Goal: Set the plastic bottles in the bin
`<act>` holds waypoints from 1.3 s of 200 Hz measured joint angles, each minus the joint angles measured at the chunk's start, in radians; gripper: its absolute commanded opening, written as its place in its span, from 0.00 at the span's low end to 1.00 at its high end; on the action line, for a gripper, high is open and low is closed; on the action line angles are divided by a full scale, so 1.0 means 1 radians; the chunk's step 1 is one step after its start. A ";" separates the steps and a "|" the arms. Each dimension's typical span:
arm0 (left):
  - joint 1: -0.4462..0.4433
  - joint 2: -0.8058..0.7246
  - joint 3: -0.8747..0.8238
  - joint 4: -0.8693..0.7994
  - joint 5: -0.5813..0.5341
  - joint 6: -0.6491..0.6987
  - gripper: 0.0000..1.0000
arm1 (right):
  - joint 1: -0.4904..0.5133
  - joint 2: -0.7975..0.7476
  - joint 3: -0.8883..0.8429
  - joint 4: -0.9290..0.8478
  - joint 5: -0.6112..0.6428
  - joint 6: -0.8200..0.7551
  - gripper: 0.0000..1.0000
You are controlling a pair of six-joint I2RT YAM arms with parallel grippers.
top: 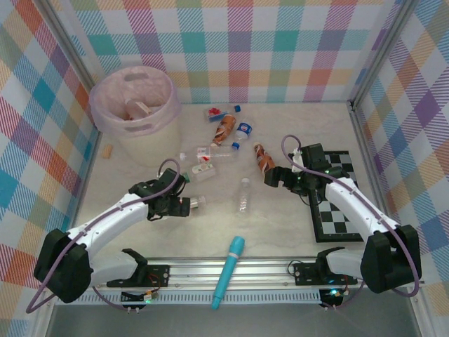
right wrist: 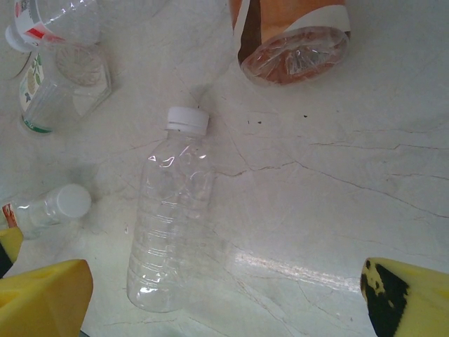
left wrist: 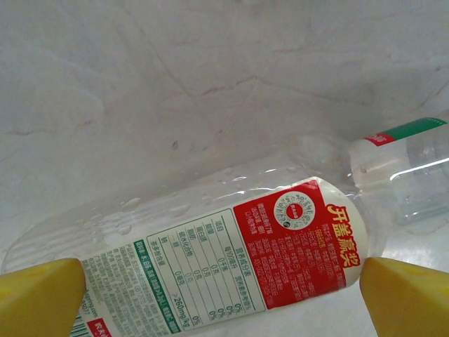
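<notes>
The pale pink bin [top: 133,102] stands at the back left with a tan object [top: 140,109] inside. Several plastic bottles [top: 226,126] lie scattered mid-table. My left gripper [top: 186,205] is open and low over a clear bottle with a red and white label [left wrist: 280,246], which lies on the table between the yellow fingertips [left wrist: 38,295]. A second clear bottle [left wrist: 403,175] lies just beyond it. My right gripper [right wrist: 224,302] is open above bare table. An unlabelled clear bottle with a white cap [right wrist: 172,217] lies left of its centre, and a brown bottle's base [right wrist: 295,42] shows above.
A long teal cylinder [top: 228,270] lies at the near edge between the arm bases. A black-and-white chequered board [top: 340,203] lies under the right arm. A small tan block [top: 106,151] sits by the left wall. Plaid walls enclose the table on three sides.
</notes>
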 measured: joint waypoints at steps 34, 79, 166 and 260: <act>0.000 0.051 0.028 0.023 0.001 0.000 1.00 | 0.000 0.000 0.000 0.002 0.000 0.000 0.98; -0.032 0.100 0.052 0.075 0.005 -0.048 1.00 | 0.000 0.000 -0.002 0.002 0.003 0.000 0.98; -0.169 0.168 0.320 -0.069 0.077 -0.043 1.00 | 0.000 0.000 -0.006 0.008 0.003 0.000 0.98; -0.100 0.349 0.344 -0.089 0.115 0.257 1.00 | 0.000 0.000 -0.006 0.009 0.004 0.000 0.98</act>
